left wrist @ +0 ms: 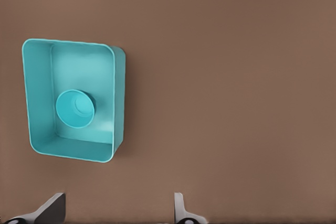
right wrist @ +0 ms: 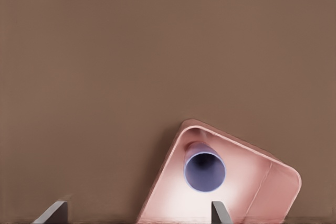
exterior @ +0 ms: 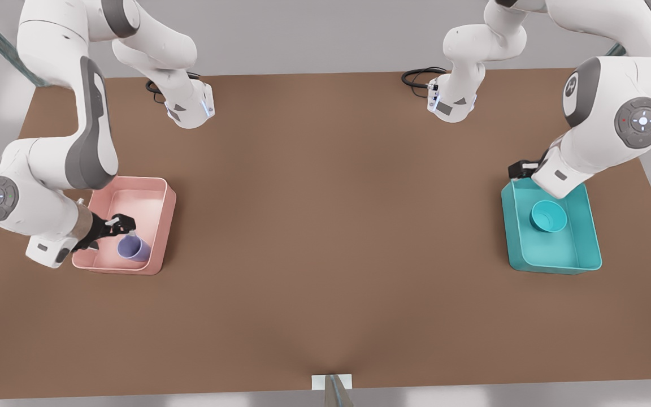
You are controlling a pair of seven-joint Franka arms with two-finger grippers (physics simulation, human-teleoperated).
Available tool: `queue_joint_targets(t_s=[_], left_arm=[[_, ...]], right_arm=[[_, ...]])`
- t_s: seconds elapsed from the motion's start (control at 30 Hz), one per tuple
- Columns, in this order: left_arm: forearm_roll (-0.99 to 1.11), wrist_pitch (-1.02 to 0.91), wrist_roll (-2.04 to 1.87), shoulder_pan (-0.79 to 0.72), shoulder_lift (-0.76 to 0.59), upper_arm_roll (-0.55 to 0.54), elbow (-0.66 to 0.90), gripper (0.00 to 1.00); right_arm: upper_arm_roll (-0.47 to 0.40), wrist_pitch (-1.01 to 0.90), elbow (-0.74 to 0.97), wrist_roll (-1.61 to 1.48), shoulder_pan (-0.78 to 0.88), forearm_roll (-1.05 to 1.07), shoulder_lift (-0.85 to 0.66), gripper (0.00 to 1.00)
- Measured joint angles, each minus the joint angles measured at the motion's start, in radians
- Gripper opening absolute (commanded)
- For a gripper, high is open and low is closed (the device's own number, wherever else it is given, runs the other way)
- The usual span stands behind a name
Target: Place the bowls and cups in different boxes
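Brown tabletop (exterior: 325, 226) wide and bare between two tubs; pale pink rectangular tub (exterior: 159, 186) sits near 9 o'clock edge in front view, teal rectangular tub (exterior: 551, 263) near 3 o'clock edge. Lavender-blue tapered cup (exterior: 132, 247) stands inside pink tub; small round teal bowl (exterior: 548, 216) lies inside teal tub. Right gripper (right wrist: 139, 211) above pink tub, fingers spread, empty, cup just beside it. Left gripper (left wrist: 118, 211) fingers spread, empty, above teal tub's 12 o'clock rim in front view, bowl apart from it.
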Motion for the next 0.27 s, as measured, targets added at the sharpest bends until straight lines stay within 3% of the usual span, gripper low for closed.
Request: queue_joint_targets(t_s=[0.1,0.27], left_arm=[[0.0,-0.021,-0.001,0.006,0.0,0.0,0.0,1.0],[0.0,-0.037,-0.001,0.01,0.001,0.002,0.0,1.0]], right_arm=[[-0.026,-0.151,0.072,0.047,0.076,-0.023,-0.065,1.0],[-0.041,-0.181,-0.132,0.123,0.103,-0.041,-0.192,1.0]])
